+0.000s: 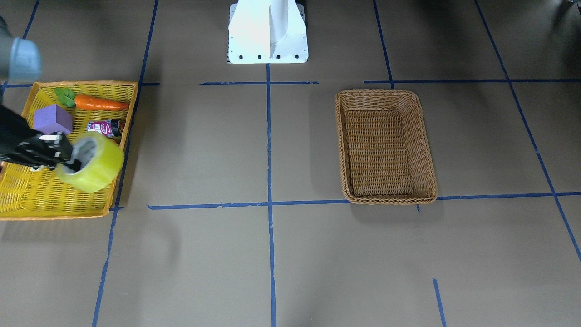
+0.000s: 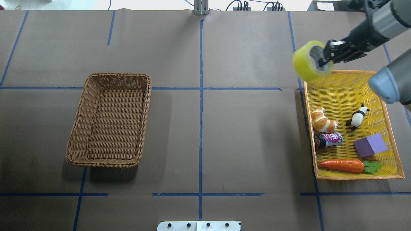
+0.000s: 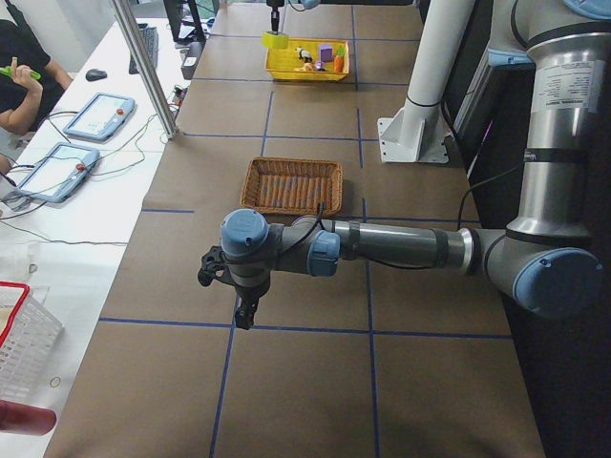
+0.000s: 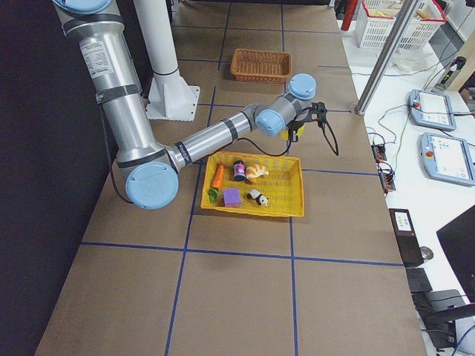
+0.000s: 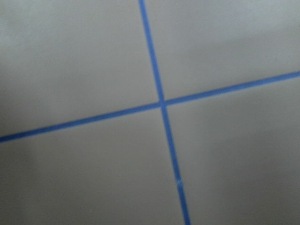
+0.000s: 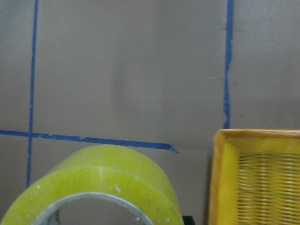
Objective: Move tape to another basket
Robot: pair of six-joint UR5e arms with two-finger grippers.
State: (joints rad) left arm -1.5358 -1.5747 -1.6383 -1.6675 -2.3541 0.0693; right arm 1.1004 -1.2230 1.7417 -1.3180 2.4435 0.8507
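Observation:
The tape (image 2: 305, 64), a wide yellow-green roll with a grey-white core, hangs in the air over the far left corner of the yellow tray (image 2: 350, 72). My right gripper (image 2: 323, 59) is shut on the tape's wall, with one finger inside the core. This also shows in the front view, with the tape (image 1: 97, 167) and the gripper (image 1: 71, 161). The roll's top fills the bottom of the right wrist view (image 6: 103, 180). The brown wicker basket (image 2: 109, 75) stands empty on the table's left half. My left gripper (image 3: 244, 307) hovers over bare table beyond the basket; whether it is open or shut cannot be told.
The yellow tray holds a croissant (image 2: 322, 121), a panda figure (image 2: 357, 117), a small can (image 2: 329, 140), a purple cube (image 2: 371, 145) and a carrot (image 2: 342, 165). The white robot base (image 1: 268, 32) stands at the table's middle edge. Blue tape lines cross the brown table.

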